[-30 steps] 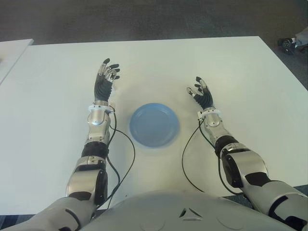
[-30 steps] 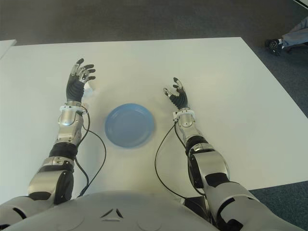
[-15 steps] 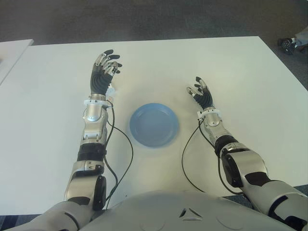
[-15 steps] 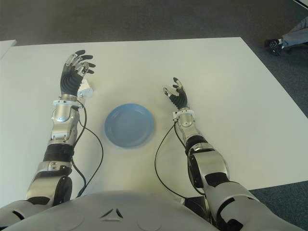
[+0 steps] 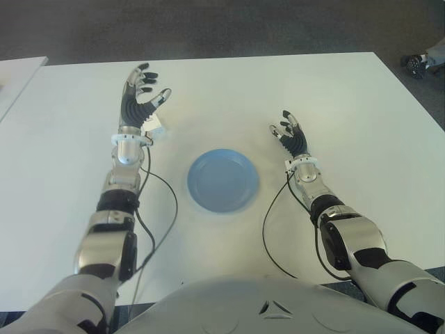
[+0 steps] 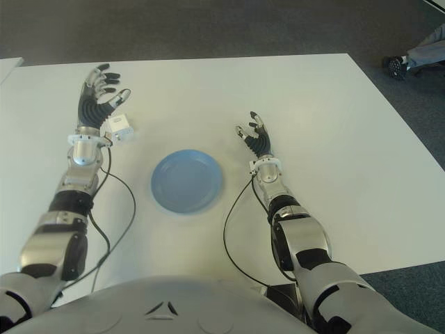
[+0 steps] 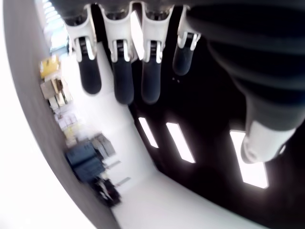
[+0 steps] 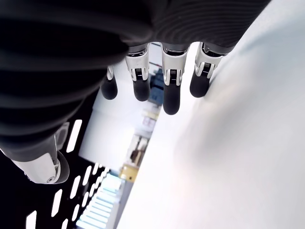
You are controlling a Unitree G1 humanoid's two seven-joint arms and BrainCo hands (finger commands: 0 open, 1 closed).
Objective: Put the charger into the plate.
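Table [image 5: 361,104] surface fills most of the left eye view, white and bare, with its far edge set against dark floor and its right corner cut off near a shoe [image 5: 416,64] at the frame's border. A second white table edge [image 5: 17,73] is seen at the far left, separated by a narrow gap. The blue plate [image 5: 223,180] is placed centrally, well clear of every edge, and nothing is held in it. The left hand [image 5: 138,101] is raised beyond the plate on the left, fingers spread and nothing grasped. The charger [image 5: 156,129], a small white cube, is found just beside that hand's wrist, on the table and apart from the plate.

From the right eye view, the charger [image 6: 119,128] is shown more plainly, clear of the palm, with open table between it and the plate [image 6: 187,180]. The right hand [image 6: 254,139] is seen to the right of the plate, fingers loosely extended and empty.

By the left wrist view, straight, parted fingers [image 7: 122,76] are shown with nothing between them.

By the right wrist view, relaxed fingers [image 8: 171,88] are shown over bare table [image 8: 248,157], holding nothing.
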